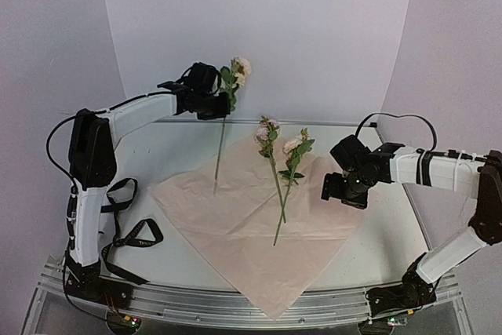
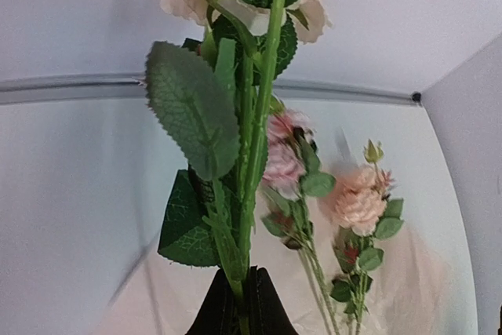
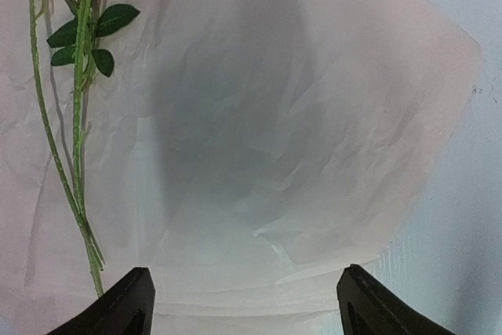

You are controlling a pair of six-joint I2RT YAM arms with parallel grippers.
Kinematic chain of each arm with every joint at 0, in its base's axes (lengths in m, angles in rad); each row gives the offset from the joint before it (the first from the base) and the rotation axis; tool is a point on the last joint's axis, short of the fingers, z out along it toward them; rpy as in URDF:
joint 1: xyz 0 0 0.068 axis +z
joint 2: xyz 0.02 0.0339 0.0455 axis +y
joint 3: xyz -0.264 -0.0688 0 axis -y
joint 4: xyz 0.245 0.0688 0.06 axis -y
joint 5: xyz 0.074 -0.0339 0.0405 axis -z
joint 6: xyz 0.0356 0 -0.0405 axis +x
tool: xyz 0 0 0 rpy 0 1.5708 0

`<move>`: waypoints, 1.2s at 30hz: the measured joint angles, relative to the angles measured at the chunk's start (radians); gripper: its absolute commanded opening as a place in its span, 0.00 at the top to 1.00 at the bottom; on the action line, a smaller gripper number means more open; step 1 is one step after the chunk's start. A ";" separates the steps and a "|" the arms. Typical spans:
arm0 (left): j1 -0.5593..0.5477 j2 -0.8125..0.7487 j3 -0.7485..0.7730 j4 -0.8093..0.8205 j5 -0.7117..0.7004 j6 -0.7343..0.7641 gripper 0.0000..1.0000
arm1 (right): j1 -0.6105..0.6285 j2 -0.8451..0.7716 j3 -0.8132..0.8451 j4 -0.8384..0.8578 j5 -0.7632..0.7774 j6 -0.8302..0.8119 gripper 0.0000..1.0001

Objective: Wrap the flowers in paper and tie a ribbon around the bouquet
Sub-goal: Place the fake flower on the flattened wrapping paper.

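Observation:
My left gripper (image 1: 222, 107) is shut on the green stem of one flower (image 1: 238, 70) and holds it upright, the stem hanging down over the paper's back left edge. In the left wrist view the black fingers (image 2: 222, 304) pinch that stem (image 2: 255, 154) just below its leaves. Two more flowers (image 1: 280, 164) lie side by side on the pink paper (image 1: 235, 233), blooms toward the back. My right gripper (image 1: 336, 187) hovers open over the paper's right part; its view shows the creased paper (image 3: 274, 115) and the two stems (image 3: 78, 139) at the left. The black ribbon (image 1: 132, 234) lies looped at the left.
The table's back edge (image 2: 94, 88) meets a pale flat wall. The paper's near corner (image 1: 274, 311) reaches the metal rail (image 1: 196, 300) at the front. The left arm's base (image 1: 82, 268) stands beside the ribbon.

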 measured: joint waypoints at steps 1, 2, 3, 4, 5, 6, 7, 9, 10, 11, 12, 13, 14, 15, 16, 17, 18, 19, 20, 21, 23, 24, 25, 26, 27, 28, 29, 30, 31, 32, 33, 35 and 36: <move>-0.031 0.021 0.008 -0.003 0.006 -0.032 1.00 | 0.000 0.000 0.000 -0.001 -0.009 0.000 0.22; -0.059 0.046 0.019 -0.006 0.012 -0.062 1.00 | -0.001 0.001 0.000 -0.002 -0.019 0.000 0.23; -0.082 0.070 0.027 -0.008 0.016 -0.089 1.00 | -0.001 0.001 0.000 -0.002 -0.027 -0.001 0.23; -0.102 0.095 0.035 -0.008 0.020 -0.118 1.00 | -0.001 0.002 0.001 -0.002 -0.035 -0.001 0.23; -0.122 0.121 0.041 -0.008 0.023 -0.150 1.00 | -0.001 0.004 0.001 -0.001 -0.040 -0.001 0.23; -0.139 0.146 0.045 -0.009 0.025 -0.178 1.00 | -0.001 0.007 0.001 -0.001 -0.046 -0.001 0.24; -0.153 0.166 0.045 -0.011 0.027 -0.204 1.00 | -0.001 0.010 0.001 -0.001 -0.052 -0.001 0.24; -0.172 0.197 0.044 -0.014 0.030 -0.251 1.00 | -0.001 0.018 0.001 -0.001 -0.061 0.000 0.25; -0.179 0.210 0.044 -0.015 0.031 -0.272 1.00 | -0.001 0.023 0.002 -0.001 -0.066 0.000 0.26; -0.185 0.221 0.044 -0.015 0.030 -0.291 1.00 | -0.001 0.028 0.003 -0.002 -0.071 0.001 0.26; -0.191 0.229 0.044 -0.015 0.029 -0.304 1.00 | -0.001 0.032 0.004 -0.002 -0.075 0.001 0.26; -0.195 0.235 0.044 -0.015 0.028 -0.316 1.00 | -0.001 0.036 0.006 -0.001 -0.079 0.002 0.26; -0.198 0.239 0.044 -0.015 0.028 -0.327 1.00 | -0.001 0.038 0.008 -0.001 -0.081 0.002 0.26; -0.200 0.242 0.044 -0.014 0.027 -0.337 1.00 | 0.000 0.040 0.009 -0.001 -0.082 0.003 0.26; -0.203 0.242 0.040 -0.007 0.024 -0.348 1.00 | 0.000 0.041 0.009 -0.001 -0.083 0.003 0.26; -0.206 0.242 0.036 0.000 0.021 -0.359 1.00 | 0.000 0.042 0.010 -0.001 -0.084 0.003 0.26; -0.209 0.242 0.033 0.004 0.018 -0.365 1.00 | 0.000 0.043 0.010 -0.001 -0.085 0.003 0.26; -0.212 0.242 0.028 0.011 0.015 -0.374 1.00 | 0.000 0.044 0.010 -0.001 -0.085 0.003 0.26; -0.215 0.242 0.023 0.018 0.012 -0.379 1.00 | 0.000 0.046 0.010 -0.001 -0.085 0.003 0.27; -0.218 0.242 0.016 0.025 0.012 -0.382 1.00 | 0.000 0.047 0.010 -0.001 -0.085 0.003 0.27; -0.225 0.243 0.005 0.035 0.015 -0.383 1.00 | 0.000 0.051 0.010 -0.001 -0.092 0.003 0.27; -0.229 0.243 -0.002 0.041 0.018 -0.382 0.96 | 0.000 0.053 0.010 -0.001 -0.096 0.003 0.27; -0.231 0.244 -0.008 0.048 0.025 -0.381 0.92 | 0.002 0.055 0.010 -0.001 -0.100 0.003 0.27; -0.233 0.244 -0.015 0.057 0.036 -0.378 0.87 | 0.004 0.057 0.010 -0.001 -0.102 0.003 0.27; -0.234 0.244 -0.022 0.064 0.043 -0.373 0.80 | 0.006 0.059 0.010 -0.001 -0.104 0.003 0.26; -0.235 0.244 -0.031 0.074 0.050 -0.370 0.71 | 0.008 0.061 0.010 -0.001 -0.105 0.003 0.26; -0.237 0.244 -0.040 0.079 0.060 -0.367 0.63 | 0.011 0.064 0.010 -0.001 -0.107 0.003 0.25; -0.238 0.245 -0.049 0.083 0.066 -0.363 0.57 | 0.016 0.066 0.010 -0.001 -0.107 0.002 0.24; -0.239 0.245 -0.059 0.089 0.070 -0.360 0.54 | 0.021 0.067 0.010 -0.001 -0.108 0.003 0.24; -0.239 0.244 -0.075 0.102 0.076 -0.359 0.52 | 0.026 0.068 0.010 -0.001 -0.108 0.002 0.24; -0.239 0.244 -0.094 0.115 0.081 -0.357 0.51 | 0.031 0.068 0.010 -0.001 -0.109 0.002 0.23; -0.239 0.243 -0.138 0.133 0.087 -0.357 0.49 | 0.043 0.068 0.010 -0.001 -0.110 0.003 0.23; -0.239 0.239 -0.153 0.143 0.089 -0.356 0.49 | 0.048 0.068 0.010 -0.001 -0.110 0.003 0.23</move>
